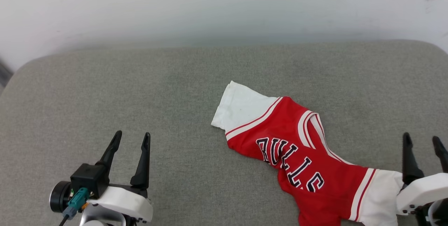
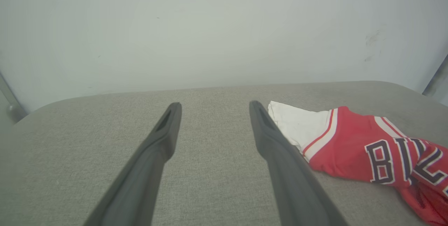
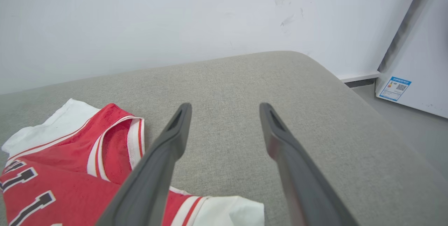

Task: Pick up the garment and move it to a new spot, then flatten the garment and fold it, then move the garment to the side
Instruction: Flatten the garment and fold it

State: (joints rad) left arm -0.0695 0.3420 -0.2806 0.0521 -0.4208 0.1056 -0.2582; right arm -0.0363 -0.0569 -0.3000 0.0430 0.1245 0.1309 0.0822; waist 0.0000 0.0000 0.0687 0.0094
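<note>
The garment (image 1: 297,152) is a red T-shirt with white sleeves and black block letters, lying crumpled and slanted on the grey cushion (image 1: 175,86), right of centre. My left gripper (image 1: 133,136) stands open at the lower left, well clear of the shirt. In the left wrist view the garment (image 2: 353,142) lies just right of that gripper (image 2: 215,105), its white sleeve near the right fingertip. My right gripper (image 1: 421,140) is open at the lower right, beside the near white sleeve. The right wrist view has the garment (image 3: 70,163) to the left of the open gripper (image 3: 225,107), with nothing between the fingers.
A pale wall (image 1: 224,5) rises behind the cushion. The cushion's rounded right edge (image 3: 343,82) drops to a grey floor, where a white cabinet with a blue label (image 3: 395,87) stands. Bare cushion spreads to the left of the shirt.
</note>
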